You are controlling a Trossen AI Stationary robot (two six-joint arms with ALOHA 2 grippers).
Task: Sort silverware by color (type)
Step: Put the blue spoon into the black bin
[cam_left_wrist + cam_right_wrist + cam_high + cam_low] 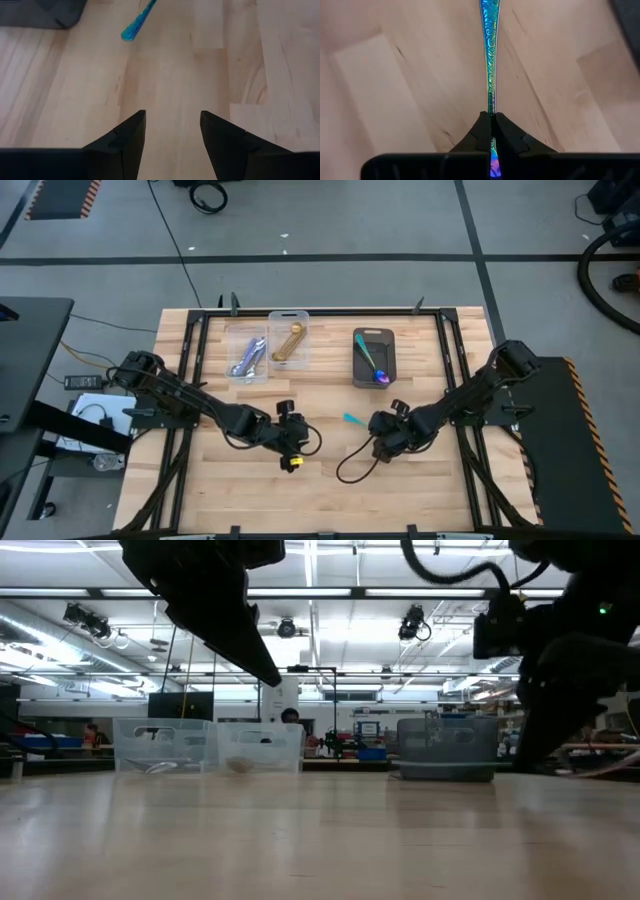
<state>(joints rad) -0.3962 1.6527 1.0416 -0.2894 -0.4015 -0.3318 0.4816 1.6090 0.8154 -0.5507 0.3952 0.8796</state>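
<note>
An iridescent blue-purple spoon (489, 55) with a teal handle is in my right gripper (492, 120), which is shut on it near the table's middle (374, 424). Its teal handle end (353, 420) points toward my left gripper and also shows in the left wrist view (133, 31). My left gripper (172, 125) is open and empty just left of it (308, 438), over bare wood. Silver spoons with lavender handles (247, 356) lie in one clear bin. A gold spoon (290, 343) lies in the clear bin beside it, and another iridescent spoon (376, 366) lies in the dark grey bin. My right gripper pinches the iridescent spoon between its two fingers, on the thin stem (491, 111) close to the bowl end. A purple-blue part (493, 167) shows behind the fingertips. The long handle runs straight out ahead of the fingers, along them. Whether the spoon is clear of the table, I cannot tell.
The two clear bins (268, 345) and the dark grey bin (360, 375) stand in a row toward the far edge, as the low view also shows (210, 745) (445, 750). A black cable loop (350, 465) lies near my right gripper. Bare wood stretches toward the near edge.
</note>
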